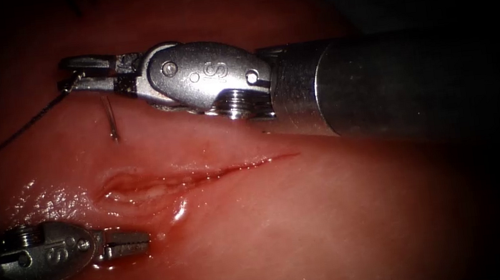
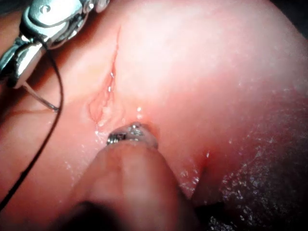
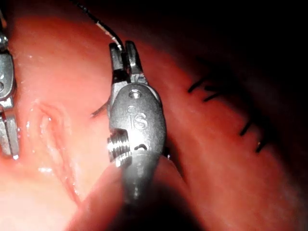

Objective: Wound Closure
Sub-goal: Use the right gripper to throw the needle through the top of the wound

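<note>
We cannot follow the whole curve of the needle (image 1: 111, 119): in the endoscope view just a short, thin length of it hangs below the right arm's tool (image 1: 76, 75) in the upper left of the frame, its lower tip close to the tissue (image 1: 333, 212) above the cut (image 1: 197, 176), and whether that tip touches or enters the surface is hard to make out. The tool's jaws are slightly parted at the needle's swaged end, where the thread (image 1: 16, 132) leaves them and trails down to the left until the dark edge of the frame cuts it off. The right wrist view shows the same tool (image 3: 124, 53) with jaws slightly open and the thread (image 3: 98, 21) running out from their tips; dark stitches (image 3: 231, 108) sit on the tissue beyond. The left arm's tool (image 1: 128, 243) lies in the lower left of the endoscope view, below the cut, jaws together and holding nothing, tips resting on or just over the wet tissue. Red fluid (image 1: 179, 211) glistens beside the cut's left end. In the left wrist view, its own jaws (image 2: 132, 134) are mostly hidden behind the blurred shaft.
</note>
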You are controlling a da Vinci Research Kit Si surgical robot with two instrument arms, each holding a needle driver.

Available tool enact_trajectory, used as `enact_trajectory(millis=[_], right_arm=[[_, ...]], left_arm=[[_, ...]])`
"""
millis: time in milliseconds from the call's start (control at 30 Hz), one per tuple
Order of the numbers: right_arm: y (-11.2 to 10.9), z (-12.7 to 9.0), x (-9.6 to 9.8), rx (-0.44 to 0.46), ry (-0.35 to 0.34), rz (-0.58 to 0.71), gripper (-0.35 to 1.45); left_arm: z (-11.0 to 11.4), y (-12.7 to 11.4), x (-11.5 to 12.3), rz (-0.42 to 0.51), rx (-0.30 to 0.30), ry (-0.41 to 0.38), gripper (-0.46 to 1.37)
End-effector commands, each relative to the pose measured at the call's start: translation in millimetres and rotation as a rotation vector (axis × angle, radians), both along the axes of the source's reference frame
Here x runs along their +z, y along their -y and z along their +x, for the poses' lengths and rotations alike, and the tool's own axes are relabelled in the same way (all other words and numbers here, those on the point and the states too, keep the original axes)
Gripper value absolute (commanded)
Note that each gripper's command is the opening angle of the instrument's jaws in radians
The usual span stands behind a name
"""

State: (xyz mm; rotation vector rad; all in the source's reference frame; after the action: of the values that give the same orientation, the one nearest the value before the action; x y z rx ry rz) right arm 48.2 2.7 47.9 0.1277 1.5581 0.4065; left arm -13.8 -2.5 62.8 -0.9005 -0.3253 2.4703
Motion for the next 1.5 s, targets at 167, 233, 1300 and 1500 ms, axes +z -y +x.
enact_trajectory(millis=[167, 233, 1300, 1500], right_arm=[[0.1, 0.4, 0.0, 0.009, -0.009, 0.056, -0.35], [-0.5, 0.6, -0.3, 0.008, 0.011, -0.019, -0.35], [2.0, 2.6, -0.2, 0.09, -0.027, 0.657, -0.35], [2.9, 3.6, -1.0, 0.113, -0.058, 0.838, -0.35]], left_arm=[[0.1, 0.0, 0.2, 0.006, 0.006, 0.005, -0.35], [0.1, 0.0, 0.2, 0.005, 0.006, 0.005, -0.35], [0.3, 0.0, 0.3, 0.006, 0.01, 0.009, -0.35], [0.4, 0.0, 0.3, 0.006, 0.01, 0.009, -0.35]])
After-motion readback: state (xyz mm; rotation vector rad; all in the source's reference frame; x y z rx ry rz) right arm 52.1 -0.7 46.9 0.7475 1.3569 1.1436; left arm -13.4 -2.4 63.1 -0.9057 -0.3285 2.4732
